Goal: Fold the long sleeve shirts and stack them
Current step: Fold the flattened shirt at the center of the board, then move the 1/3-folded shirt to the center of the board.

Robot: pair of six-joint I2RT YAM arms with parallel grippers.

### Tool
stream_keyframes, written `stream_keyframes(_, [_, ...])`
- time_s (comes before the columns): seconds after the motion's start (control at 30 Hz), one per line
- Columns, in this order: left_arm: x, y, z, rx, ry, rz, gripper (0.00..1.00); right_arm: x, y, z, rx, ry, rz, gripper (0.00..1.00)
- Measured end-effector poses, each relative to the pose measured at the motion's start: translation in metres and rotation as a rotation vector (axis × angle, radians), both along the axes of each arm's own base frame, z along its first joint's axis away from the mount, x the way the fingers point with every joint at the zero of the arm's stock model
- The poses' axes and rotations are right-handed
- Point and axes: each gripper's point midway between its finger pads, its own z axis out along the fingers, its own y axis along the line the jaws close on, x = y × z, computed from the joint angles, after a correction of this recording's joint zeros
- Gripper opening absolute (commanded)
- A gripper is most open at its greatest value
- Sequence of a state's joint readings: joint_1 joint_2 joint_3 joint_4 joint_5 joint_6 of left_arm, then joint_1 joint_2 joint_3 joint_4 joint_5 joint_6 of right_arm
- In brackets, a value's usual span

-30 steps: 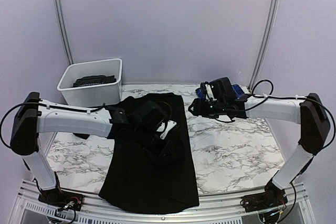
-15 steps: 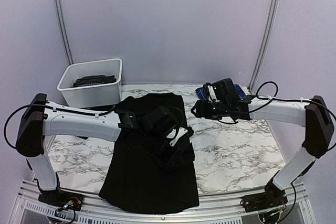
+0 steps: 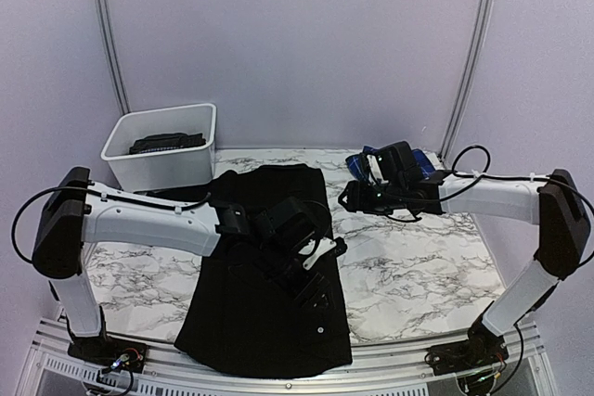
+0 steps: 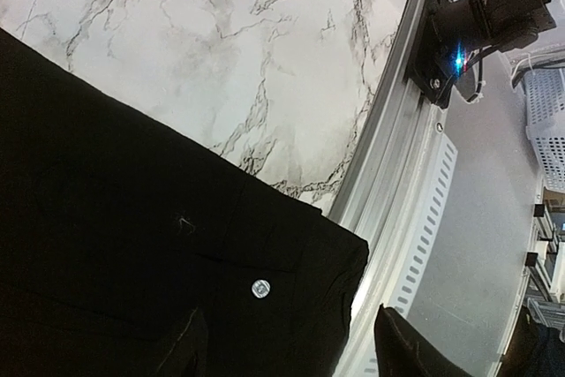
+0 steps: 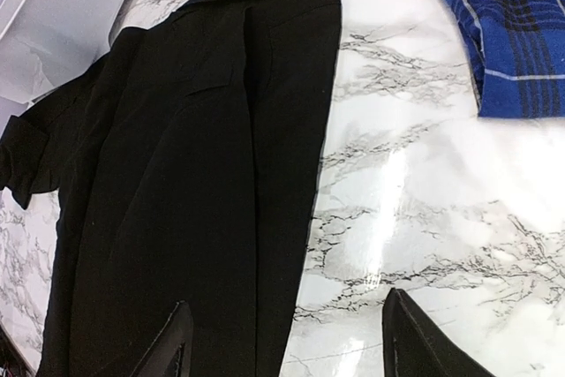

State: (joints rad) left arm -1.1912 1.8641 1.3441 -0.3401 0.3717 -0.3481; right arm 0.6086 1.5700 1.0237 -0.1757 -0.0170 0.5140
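A large black long sleeve shirt [image 3: 260, 322] lies flat down the left-middle of the marble table, reaching its near edge. My left gripper [image 3: 314, 274] hovers open over its right side. In the left wrist view, the left gripper [image 4: 291, 355] has nothing between its fingers, and below it are the shirt's corner [image 4: 132, 245] and a white button [image 4: 259, 288]. My right gripper [image 3: 349, 194] stands open over bare marble beside the shirt's upper right edge [image 5: 221, 174]; the right gripper [image 5: 287, 342] is empty. A blue plaid long sleeve shirt [image 5: 512, 33] lies folded at the back right [image 3: 422, 160].
A white plastic bin [image 3: 162, 162] stands at the back left with dark cloth [image 3: 167, 143] inside it. The table's metal front rail [image 4: 397, 183] runs just past the black shirt's corner. Bare marble [image 3: 418, 266] lies between the shirt and the right arm.
My left gripper has moved right and toward the near edge, then opened and let go of the black cloth, which now lies flat. The right gripper has shifted only slightly.
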Motion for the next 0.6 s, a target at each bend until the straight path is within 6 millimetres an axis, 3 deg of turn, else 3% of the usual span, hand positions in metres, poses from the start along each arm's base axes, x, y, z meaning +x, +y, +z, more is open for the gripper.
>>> stream_keyframes(0.17, [0.016, 0.004, 0.016, -0.026, -0.020, 0.047, 0.70, 0.002, 0.002, -0.011, -0.026, 0.011, 0.015, 0.67])
stream_keyframes(0.27, [0.050, 0.018, 0.031, -0.038, -0.054, 0.170, 0.65, 0.009, 0.006, -0.027, -0.055, 0.032, 0.030, 0.65])
stream_keyframes(0.37, [0.104, 0.050, 0.035, -0.025, -0.074, 0.369, 0.60, 0.023, 0.017, -0.045, -0.072, 0.053, 0.057, 0.60])
stream_keyframes(0.47, [0.147, 0.087, 0.022, 0.024, -0.078, 0.545, 0.59, 0.043, 0.033, -0.058, -0.075, 0.057, 0.085, 0.57])
stream_keyframes(0.53, [0.165, 0.111, 0.009, 0.071, -0.076, 0.633, 0.57, 0.057, 0.043, -0.067, -0.070, 0.056, 0.098, 0.56])
stream_keyframes(0.6, [0.173, 0.121, 0.003, 0.095, -0.078, 0.673, 0.54, 0.070, 0.049, -0.076, -0.069, 0.061, 0.100, 0.55])
